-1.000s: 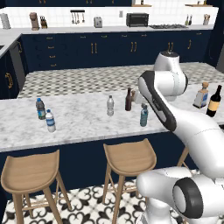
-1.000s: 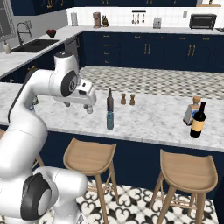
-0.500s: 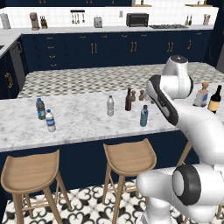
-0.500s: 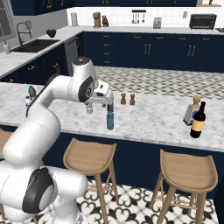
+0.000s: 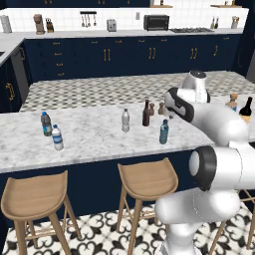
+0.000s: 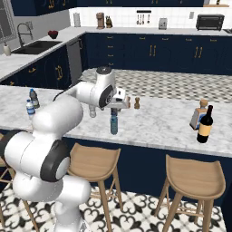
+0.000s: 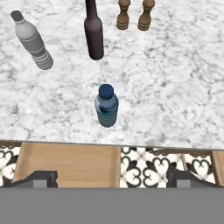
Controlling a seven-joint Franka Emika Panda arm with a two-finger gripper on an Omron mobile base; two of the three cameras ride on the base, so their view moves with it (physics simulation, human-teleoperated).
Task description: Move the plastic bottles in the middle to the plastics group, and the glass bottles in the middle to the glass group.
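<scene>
- Since the earlier picture, the white robot arm has swung across the counter, and its gripper (image 7: 112, 178) now hangs above the small blue-tinted plastic bottle with a blue cap (image 7: 106, 106).
- Both dark fingers (image 7: 40, 177) are spread wide apart and hold nothing.
- That blue bottle stands upright between and just past the fingers, near the front edge of the white marble counter (image 7: 175, 87).
- Farther out stands the dark brown glass bottle with a thin neck (image 7: 93, 35).
- Off to one side of it is the clear grey plastic bottle (image 7: 31, 41).
- Two small brown wooden shakers (image 7: 134, 15) stand close together past the brown bottle.
- Well away on one end of the counter wait the two little plastic water bottles (image 5: 51, 130).
- Well away on the other end are the square clear bottle with a cork (image 6: 198, 114) and the black wine bottle (image 6: 205, 125).
- A wooden stool (image 7: 70, 164) sits below the counter edge.
</scene>
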